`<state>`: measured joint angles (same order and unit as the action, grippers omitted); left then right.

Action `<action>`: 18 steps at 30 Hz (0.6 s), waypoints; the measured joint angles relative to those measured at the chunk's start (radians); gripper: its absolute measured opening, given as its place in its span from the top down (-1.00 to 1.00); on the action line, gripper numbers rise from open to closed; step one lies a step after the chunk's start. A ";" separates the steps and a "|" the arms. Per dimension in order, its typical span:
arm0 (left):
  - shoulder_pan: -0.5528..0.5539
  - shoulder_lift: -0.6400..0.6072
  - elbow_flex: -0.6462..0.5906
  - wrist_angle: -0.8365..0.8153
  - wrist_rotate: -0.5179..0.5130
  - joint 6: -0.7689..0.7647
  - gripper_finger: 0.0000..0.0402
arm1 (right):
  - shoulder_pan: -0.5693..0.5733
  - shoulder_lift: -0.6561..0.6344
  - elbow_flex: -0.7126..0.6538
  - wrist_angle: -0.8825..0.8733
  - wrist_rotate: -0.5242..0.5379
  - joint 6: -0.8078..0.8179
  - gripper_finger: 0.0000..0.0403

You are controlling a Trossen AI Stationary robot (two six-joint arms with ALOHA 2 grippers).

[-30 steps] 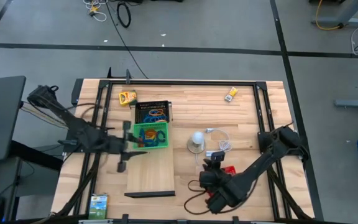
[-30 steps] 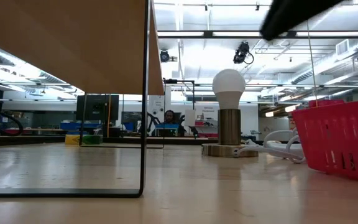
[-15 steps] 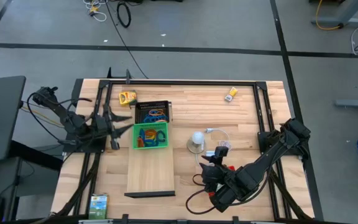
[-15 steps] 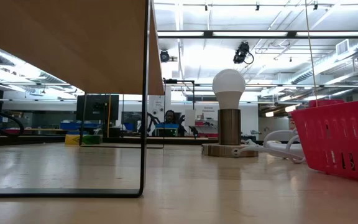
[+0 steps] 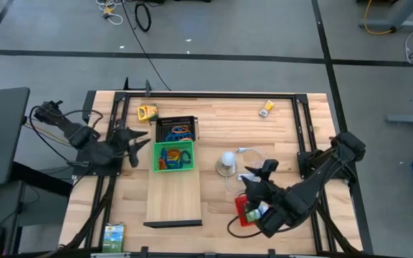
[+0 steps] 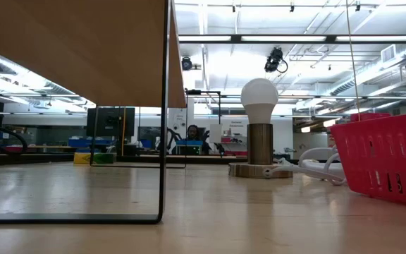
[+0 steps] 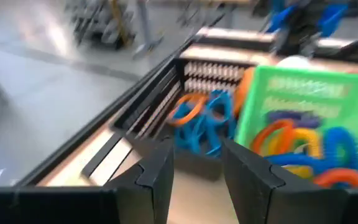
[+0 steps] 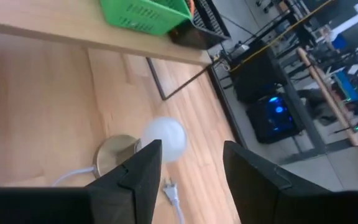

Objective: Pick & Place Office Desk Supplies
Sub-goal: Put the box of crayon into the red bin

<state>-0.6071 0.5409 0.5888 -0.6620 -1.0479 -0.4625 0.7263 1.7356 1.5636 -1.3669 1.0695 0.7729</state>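
Note:
Blue and orange loops fill the black mesh tray (image 5: 176, 129) (image 7: 197, 118). More loops, orange, blue and yellow, lie in the green tray (image 5: 173, 155) (image 7: 303, 124), which stands on the far end of the pale wooden board (image 5: 173, 197). A yellow box (image 5: 146, 112) and a small yellow item (image 5: 266, 108) lie near the far edge, and a green box (image 5: 112, 235) sits at the near left corner. My left gripper (image 5: 140, 140) (image 7: 194, 177) hovers open, left of the two trays and pointing at them. My right gripper (image 5: 260, 172) (image 8: 185, 168) is open above the table near the lamp, holding nothing.
A white bulb lamp (image 5: 226, 162) (image 6: 259, 127) with its white cable stands right of the board. A red mesh tray (image 5: 248, 209) (image 6: 386, 159) lies under my right arm near the front edge. The board stands raised on a black frame (image 6: 164, 141). Bare wood lies at the far right.
My left gripper has drawn back from the green tray toward the table's left edge and turned to point level at the trays. My right gripper has risen from over the red tray and gone toward the lamp, uncovering the red tray in the high view.

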 joint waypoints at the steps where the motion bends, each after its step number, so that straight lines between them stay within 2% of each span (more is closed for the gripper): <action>1: 0.023 0.023 0.016 -0.046 0.014 -0.046 0.30 | 0.001 -0.023 -0.036 0.022 0.000 0.012 0.10; 5: 0.126 0.120 0.042 -0.168 0.089 -0.153 0.30 | 0.007 -0.138 -0.221 0.226 -0.005 -0.004 0.10; 7: 0.178 0.155 0.042 -0.188 0.126 -0.162 0.30 | 0.012 -0.215 -0.336 0.436 -0.021 -0.098 0.10; 9: 0.215 0.185 0.042 -0.173 0.134 -0.150 0.30 | 0.013 -0.297 -0.460 0.733 -0.083 -0.257 0.10; 11: 0.234 0.195 0.042 -0.137 0.133 -0.111 0.30 | 0.009 -0.381 -0.590 1.062 -0.208 -0.453 0.10; 14: 0.233 0.171 0.042 -0.035 0.135 -0.013 0.30 | -0.025 -0.498 -0.768 1.492 -0.465 -0.677 0.10; 16: 0.224 0.138 0.042 0.042 0.143 0.071 0.30 | -0.061 -0.576 -0.863 1.646 -0.589 -0.752 0.10; 18: 0.209 0.093 0.042 0.099 0.164 0.147 0.30 | -0.103 -0.658 -0.937 1.700 -0.656 -0.790 0.10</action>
<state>-0.3976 0.6344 0.6304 -0.5632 -0.8837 -0.3158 0.6234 1.0780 0.6263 0.3329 0.4136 -0.0167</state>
